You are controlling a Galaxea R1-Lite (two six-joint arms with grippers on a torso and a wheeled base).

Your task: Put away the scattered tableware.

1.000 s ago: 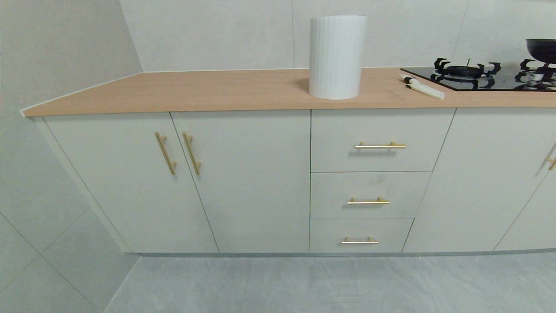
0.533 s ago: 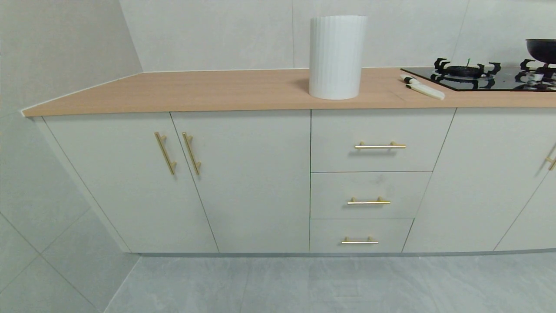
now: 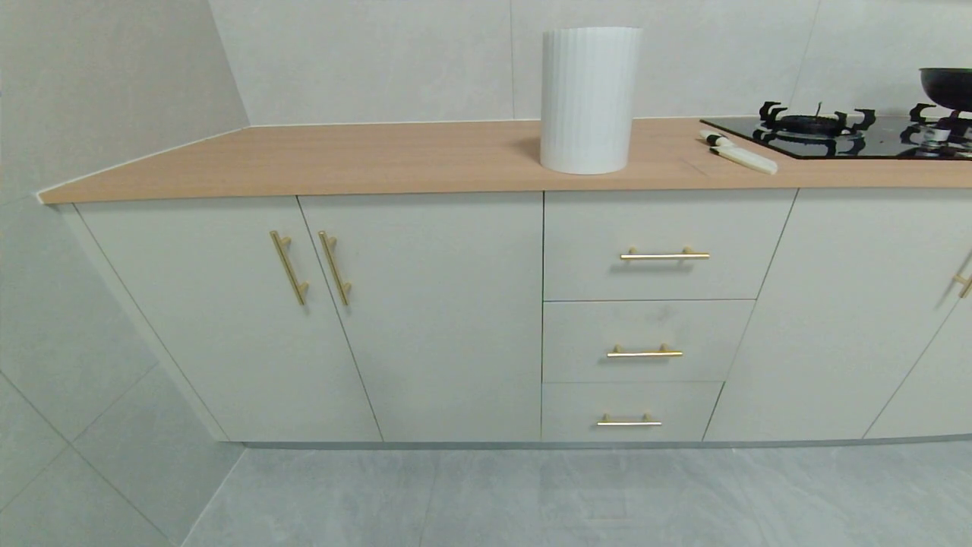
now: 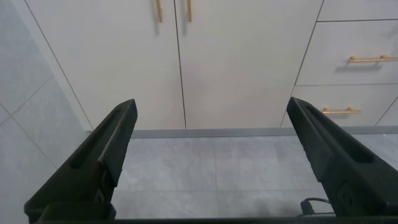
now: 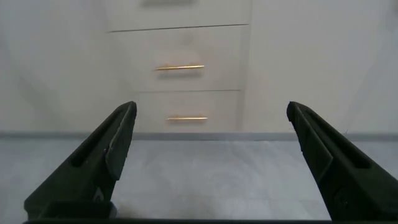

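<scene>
- the knife [image 3: 738, 154] lies flat on the wooden countertop [image 3: 380, 156] in the upper right of the head view, pale along its length with a dark band near its far end.
- it sits between the white ribbed canister [image 3: 587, 99] and the gas hob [image 3: 843, 137], just beside the hob's near left corner and apart from the canister.
- the canister stands upright on the countertop, top centre of the frame.
- a black pan [image 3: 945, 85] sits on the hob at the right edge of the frame.
- below the countertop, three stacked drawers [image 3: 653, 304] with gold bar handles fill the centre right; all three are closed.
- two closed cabinet doors [image 3: 304, 319] with upright gold handles are on the left.
- my left gripper [image 4: 211, 104] is spread wide with nothing between its fingers; it hangs low over the grey tiled floor [image 3: 531, 494], facing the foot of the cabinet doors.
- my right gripper [image 5: 211, 107] is likewise spread wide and holds nothing; it faces the two lower drawers from above the floor.
- both grippers are well apart from the knife.
</scene>
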